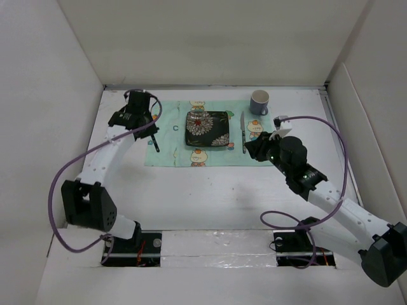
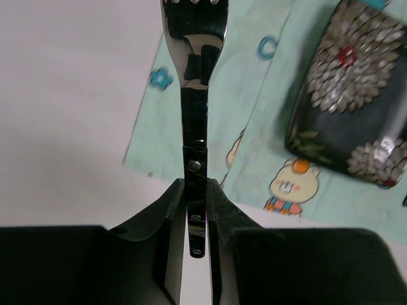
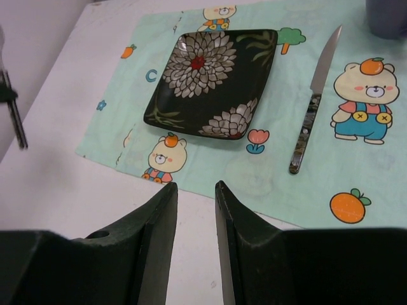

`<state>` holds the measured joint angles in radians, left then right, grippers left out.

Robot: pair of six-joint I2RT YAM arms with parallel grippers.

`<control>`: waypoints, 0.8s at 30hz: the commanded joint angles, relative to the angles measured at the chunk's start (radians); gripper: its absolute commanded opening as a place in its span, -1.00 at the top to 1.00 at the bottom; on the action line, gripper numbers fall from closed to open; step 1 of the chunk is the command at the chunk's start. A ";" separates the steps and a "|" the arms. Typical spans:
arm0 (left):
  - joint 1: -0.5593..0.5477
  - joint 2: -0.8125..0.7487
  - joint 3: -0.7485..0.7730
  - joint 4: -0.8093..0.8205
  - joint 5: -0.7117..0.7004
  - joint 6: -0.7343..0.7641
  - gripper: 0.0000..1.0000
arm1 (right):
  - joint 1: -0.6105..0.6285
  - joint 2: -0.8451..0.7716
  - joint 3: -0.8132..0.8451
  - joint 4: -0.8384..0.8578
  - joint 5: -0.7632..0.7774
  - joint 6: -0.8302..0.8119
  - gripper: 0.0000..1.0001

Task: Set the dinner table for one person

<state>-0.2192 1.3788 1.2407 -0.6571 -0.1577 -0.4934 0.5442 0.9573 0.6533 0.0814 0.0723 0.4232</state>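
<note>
My left gripper is shut on the dark handle of a metal fork. The fork's tines point away from the wrist, over the left edge of the mint-green bear mat. A black square plate with white flowers sits in the middle of the mat. A knife lies to its right. A blue-grey mug stands at the mat's far right corner. My right gripper hangs open and holds nothing, near the mat's front edge on the white dinner table.
White walls close the table on three sides. Purple cables loop from both arms over the near part of the table. In the right wrist view the fork shows at the far left edge.
</note>
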 commanded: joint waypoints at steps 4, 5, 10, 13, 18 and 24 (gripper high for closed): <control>-0.042 0.273 0.253 0.123 0.031 0.133 1.00 | 0.005 0.012 -0.001 0.054 0.006 -0.001 0.28; -0.042 0.302 0.276 0.134 0.021 0.150 1.00 | 0.005 0.012 -0.001 0.055 0.000 -0.001 0.28; -0.051 0.534 0.451 0.034 -0.152 0.210 1.00 | 0.014 0.020 -0.006 0.060 0.024 0.002 0.28; -0.051 0.560 0.444 0.073 -0.123 0.222 1.00 | 0.014 0.026 -0.001 0.061 0.009 0.002 0.28; -0.051 0.630 0.480 0.074 -0.071 0.251 1.00 | 0.023 0.049 0.005 0.064 0.003 0.002 0.27; -0.062 0.675 0.485 0.094 -0.019 0.259 1.00 | 0.033 0.064 0.012 0.057 0.023 0.005 0.27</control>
<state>-0.2718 2.0502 1.6871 -0.5739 -0.2077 -0.2546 0.5610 1.0218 0.6533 0.0868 0.0875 0.4232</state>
